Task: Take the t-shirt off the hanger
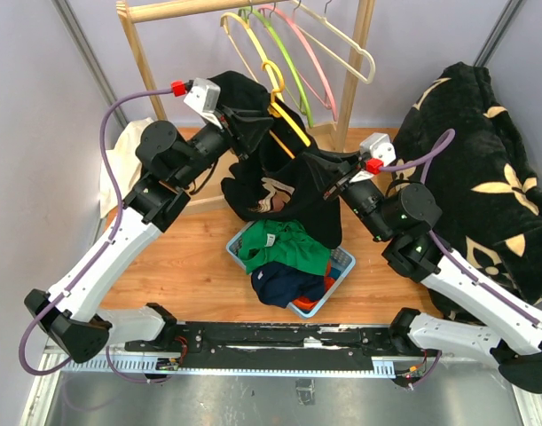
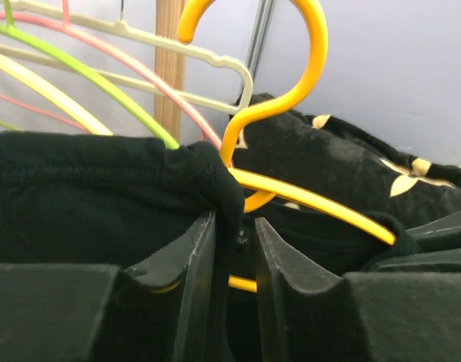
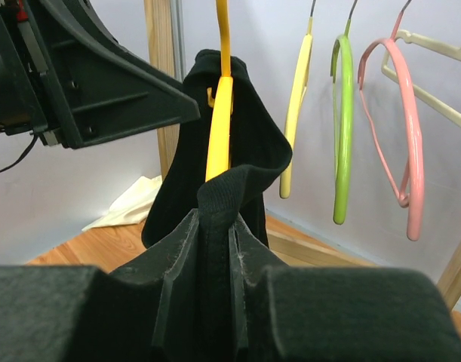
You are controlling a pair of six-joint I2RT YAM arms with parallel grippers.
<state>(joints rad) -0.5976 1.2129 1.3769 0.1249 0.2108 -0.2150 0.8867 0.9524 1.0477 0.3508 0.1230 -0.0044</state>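
A blue basket (image 1: pixel 344 264) of clothes sits nearest. Above it the black t-shirt (image 1: pixel 293 191) drapes on the yellow hanger (image 1: pixel 284 111). The right gripper (image 3: pixel 215 219) pinches its fabric, and the left gripper (image 2: pixel 234 226) is open at it. Spare hangers (image 1: pixel 297 62) crowd the wooden rack (image 1: pixel 355 62) behind.

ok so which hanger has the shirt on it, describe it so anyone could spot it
Find the wooden rack at the back of the table, hung with coloured hangers. The one you want is the orange-yellow hanger, lower and further forward than the rest. It alone carries the black t-shirt; the others are bare.
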